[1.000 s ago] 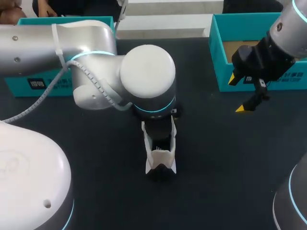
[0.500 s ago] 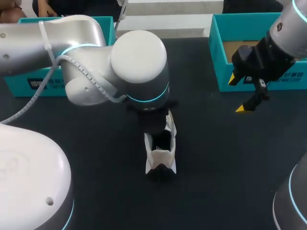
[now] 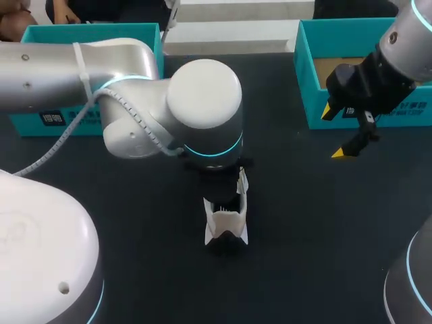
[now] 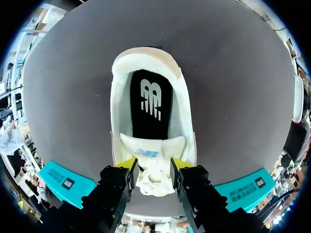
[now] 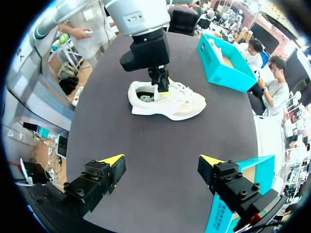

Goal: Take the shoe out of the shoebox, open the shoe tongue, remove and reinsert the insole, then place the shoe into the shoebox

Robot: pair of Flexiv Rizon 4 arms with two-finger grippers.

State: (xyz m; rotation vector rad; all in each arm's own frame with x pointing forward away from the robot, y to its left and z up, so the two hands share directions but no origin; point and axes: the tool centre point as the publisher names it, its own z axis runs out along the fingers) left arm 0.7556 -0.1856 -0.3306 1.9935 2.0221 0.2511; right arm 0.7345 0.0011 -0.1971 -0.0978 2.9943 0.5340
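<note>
A white shoe [image 3: 226, 219] lies on the dark table, its toe pointing away from me. My left gripper [image 4: 152, 164] hangs over its laces, and both yellow tips press the white tongue [image 4: 153, 154] from two sides. Ahead of the fingers, the black insole [image 4: 148, 104] shows inside the shoe's mouth. The right wrist view shows the shoe [image 5: 182, 104] from the side, with the left gripper [image 5: 162, 86] on the tongue. My right gripper [image 3: 335, 133] is at the right, in front of a teal shoebox [image 3: 307, 88], open and holding nothing [image 5: 163, 165].
A second teal box [image 3: 67, 121] stands at the back left, partly behind my left arm. The right-hand shoebox shows a brown bottom inside. Bare dark tabletop [image 3: 304, 223] lies around the shoe and between the two arms.
My left gripper's fingers have closed from wide open onto the shoe tongue, and its wrist swayed slightly left and back. Shoe and right arm have stayed in place.
</note>
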